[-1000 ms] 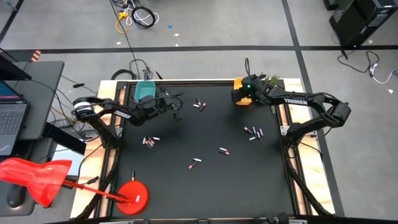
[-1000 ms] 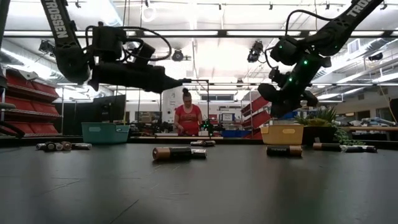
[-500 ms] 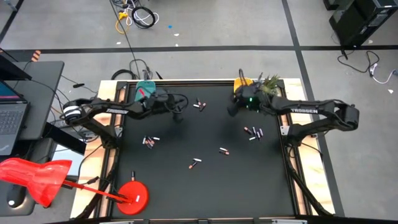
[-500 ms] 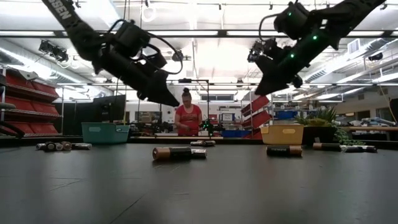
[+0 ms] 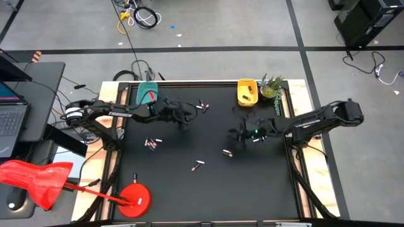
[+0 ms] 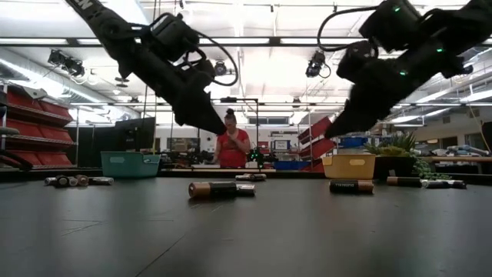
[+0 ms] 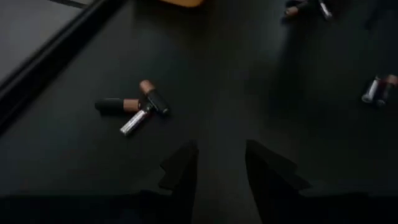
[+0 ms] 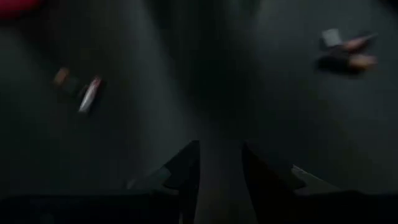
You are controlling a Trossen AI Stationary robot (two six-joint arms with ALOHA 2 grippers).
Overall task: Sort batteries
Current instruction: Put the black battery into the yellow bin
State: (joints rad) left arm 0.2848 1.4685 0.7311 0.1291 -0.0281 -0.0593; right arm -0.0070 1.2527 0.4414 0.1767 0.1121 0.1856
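- My left gripper (image 5: pixel 185 122) hangs above the black table (image 5: pixel 208 189), near its back-left part, just short of a three-battery cluster (image 7: pixel 134 107). Fingers (image 7: pixel 181 167) apart w/ a narrow gap, nothing between them.
- My right gripper (image 5: pixel 235 133) is over the table's right-centre, above the mat. Fingers (image 8: pixel 186 163) slightly parted, empty.
- Batteries lie scattered flat on the mat: three near the back (image 5: pixel 202 106), group at left (image 5: pixel 151 143), one pair mid-table (image 5: pixel 227 152), another nearer the front (image 5: pixel 198 165), a few under my right arm (image 5: pixel 257 137).
- Teal tray (image 5: pixel 146 93) at back-left edge, yellow tray (image 5: pixel 247 91) at back-right; contents of each too small to tell.
- Low view: a person (image 6: pixel 233 145) in red stands in the room beyond.
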